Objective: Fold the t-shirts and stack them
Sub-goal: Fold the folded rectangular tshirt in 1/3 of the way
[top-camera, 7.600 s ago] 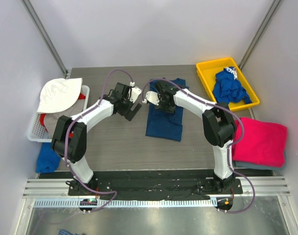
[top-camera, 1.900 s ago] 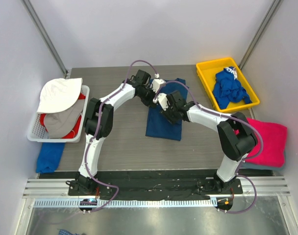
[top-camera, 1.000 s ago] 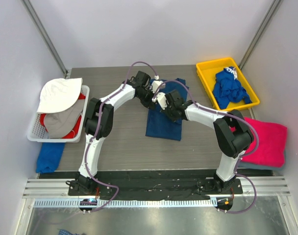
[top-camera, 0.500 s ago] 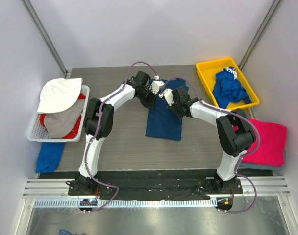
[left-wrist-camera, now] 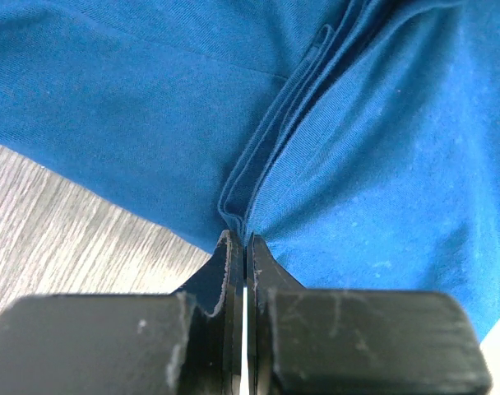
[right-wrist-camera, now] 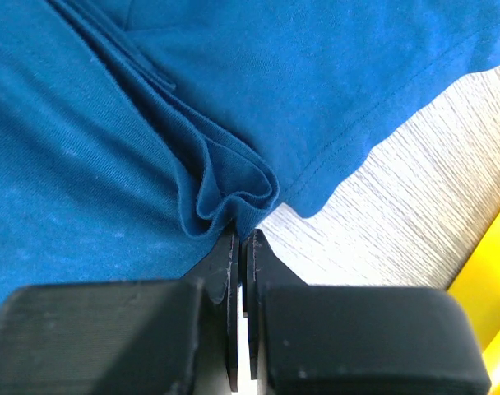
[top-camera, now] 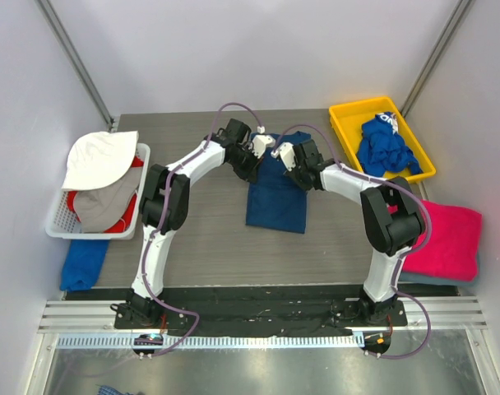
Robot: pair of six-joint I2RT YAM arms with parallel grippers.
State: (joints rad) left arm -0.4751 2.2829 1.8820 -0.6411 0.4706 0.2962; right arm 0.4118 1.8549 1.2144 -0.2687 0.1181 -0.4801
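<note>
From above, both my arms reach out to the far middle of the surface [top-camera: 201, 239], where the navy t-shirt [top-camera: 275, 202] lies as a long folded rectangle. My left gripper [top-camera: 255, 163] sits at the shirt's left edge, about halfway along, and my right gripper [top-camera: 293, 162] at its right edge, about halfway along, the two near each other on opposite sides of the cloth. From this height I cannot tell how the jaws stand. The royal-blue t-shirt [top-camera: 385, 149] lies crumpled in the yellow tray [top-camera: 346, 112] at the far right, with a bit of white lettering showing at its top. The magenta t-shirt [top-camera: 442, 237] lies folded at the right edge, well apart from the navy one. At the left stands a white basket [top-camera: 56, 225] holding white, grey and red cloth, and another blue cloth [top-camera: 78, 267] lies just in front of it.

Through my left wrist camera, my two fingers are pressed together with only a thin slit between them, pinching the edge of a layered fold of the navy cloth. The pleat runs up and to the right from my fingertips. Wood-grain surface shows at the lower left.

Through my right wrist camera, my fingers are likewise closed tight on a bunched, curled fold of the same cloth. A hemmed edge runs along the upper right, pale surface lies beyond it, and a corner of the yellow tray shows at the lower right.
</note>
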